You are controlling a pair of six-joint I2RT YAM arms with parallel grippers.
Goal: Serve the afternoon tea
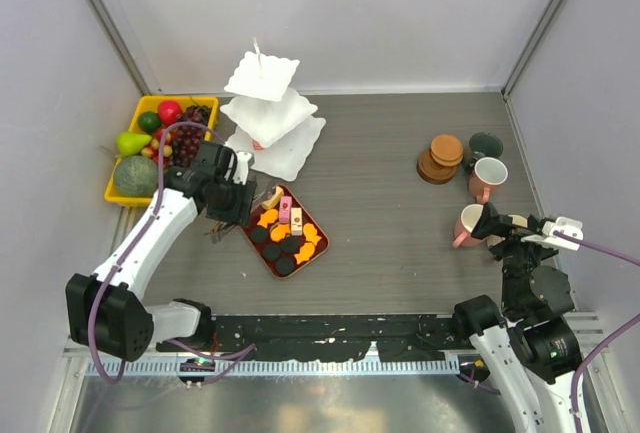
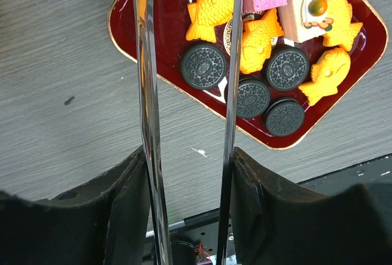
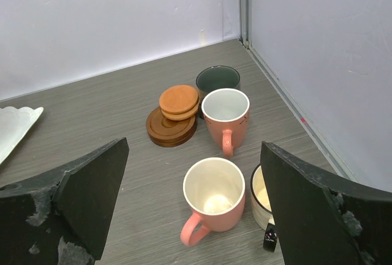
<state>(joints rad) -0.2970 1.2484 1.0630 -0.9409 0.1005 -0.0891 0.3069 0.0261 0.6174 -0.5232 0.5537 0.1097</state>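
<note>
Right wrist view: four ceramic mugs [image 3: 225, 115], two pink, one dark green and one cream, are framed by the spread right gripper [image 3: 193, 155]. Shiny metal tongs [image 2: 147, 93] are pinched by the left gripper [image 2: 190, 155] over four black round pastries [image 2: 204, 66].

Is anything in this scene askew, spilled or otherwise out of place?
Only the coaster stack beside the green mug looks odd. Its upper, lighter coasters sit shifted off the darker ones below, so the pile is uneven. The pink mugs stand upright.
</note>
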